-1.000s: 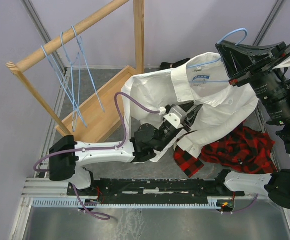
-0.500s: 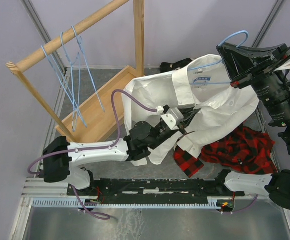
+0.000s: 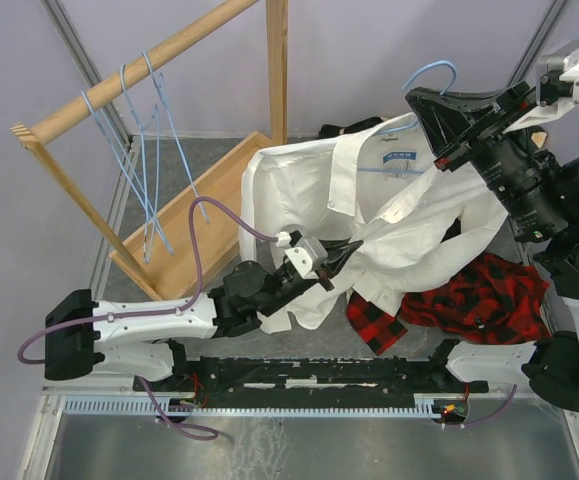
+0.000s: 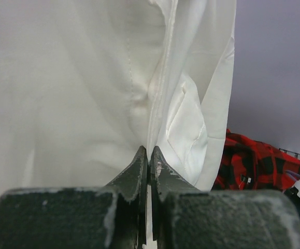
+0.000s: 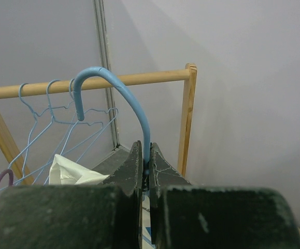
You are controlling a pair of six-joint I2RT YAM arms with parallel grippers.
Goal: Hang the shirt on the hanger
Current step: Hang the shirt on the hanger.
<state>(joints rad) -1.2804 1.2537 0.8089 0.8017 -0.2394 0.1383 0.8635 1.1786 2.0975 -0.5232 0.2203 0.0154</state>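
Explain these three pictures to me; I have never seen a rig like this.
Two robot arms are bolted at a table's near edge. The wide picture looks down from above and behind them; the other two come from cameras on each wrist. The left gripper is shut on a fold of the white shirt. The right gripper is shut on the neck of a blue wire hanger, whose wire shows inside the shirt's collar. A red plaid garment lies on the table. Three more hangers hang on a wooden rack.
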